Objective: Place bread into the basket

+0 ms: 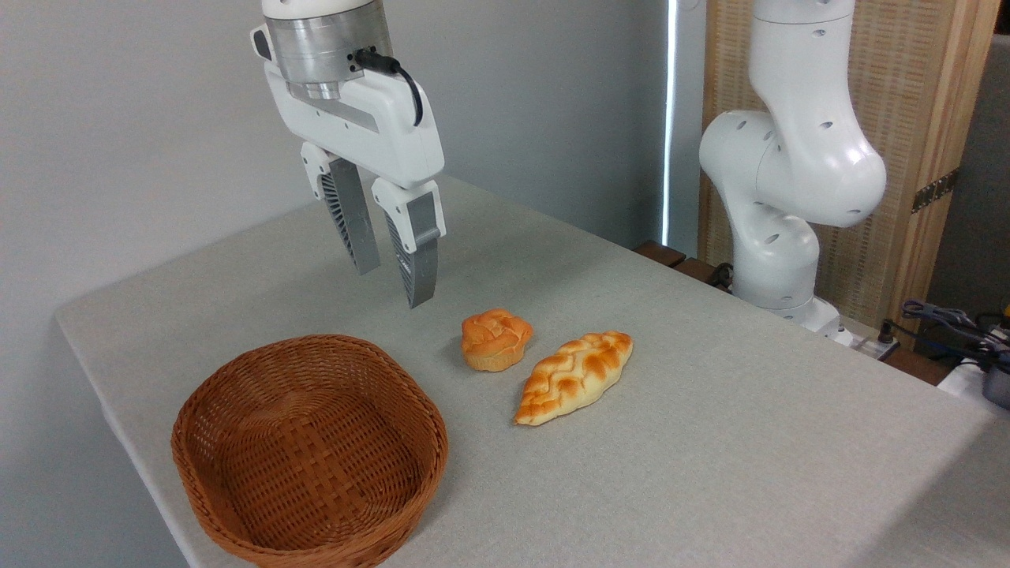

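A small round orange bun [495, 338], muffin-shaped with a twisted top, sits upright near the middle of the tabletop [710, 442], which is covered in a pale grey cloth. Behind the tabletop stands a plain grey wall [142, 118]. At the right, a wooden-framed screen [915, 150] with woven straw-coloured panels stands upright, a metal hinge on its edge. Low at the far right lie dark cables [943, 319] and what may be a power strip, too small to tell.
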Available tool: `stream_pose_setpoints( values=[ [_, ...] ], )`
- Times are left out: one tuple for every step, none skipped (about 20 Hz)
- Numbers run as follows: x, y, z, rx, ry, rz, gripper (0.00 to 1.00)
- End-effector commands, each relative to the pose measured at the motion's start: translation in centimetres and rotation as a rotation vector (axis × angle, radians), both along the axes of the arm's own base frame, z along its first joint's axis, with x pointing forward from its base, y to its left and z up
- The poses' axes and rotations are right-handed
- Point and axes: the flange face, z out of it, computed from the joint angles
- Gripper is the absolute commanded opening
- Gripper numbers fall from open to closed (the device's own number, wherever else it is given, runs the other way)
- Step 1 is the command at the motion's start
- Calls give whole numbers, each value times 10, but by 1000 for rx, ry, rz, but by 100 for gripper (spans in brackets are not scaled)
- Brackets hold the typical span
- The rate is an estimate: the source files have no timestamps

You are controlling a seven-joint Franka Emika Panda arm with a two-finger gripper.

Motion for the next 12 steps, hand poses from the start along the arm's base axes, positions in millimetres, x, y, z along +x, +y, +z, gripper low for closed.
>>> stream_pose_setpoints(
  values=[
    [-5, 7, 4, -12, 22, -1, 100],
    [-6, 9, 6, -12, 19, 2, 100],
    [-6, 10, 6, -14, 20, 2, 100],
    [-6, 11, 5, -13, 25, 5, 100],
    [-7, 11, 6, -13, 24, 5, 100],
    [-6, 10, 5, -13, 24, 5, 100],
    [-6, 10, 5, -13, 25, 5, 100],
    [-7, 11, 6, -13, 24, 6, 100],
    [-7, 11, 7, -12, 22, 6, 100],
    [-7, 12, 8, -12, 19, 8, 100],
    [-7, 14, 8, -12, 20, 11, 100],
    [-7, 14, 8, -12, 20, 11, 100]
  ],
)
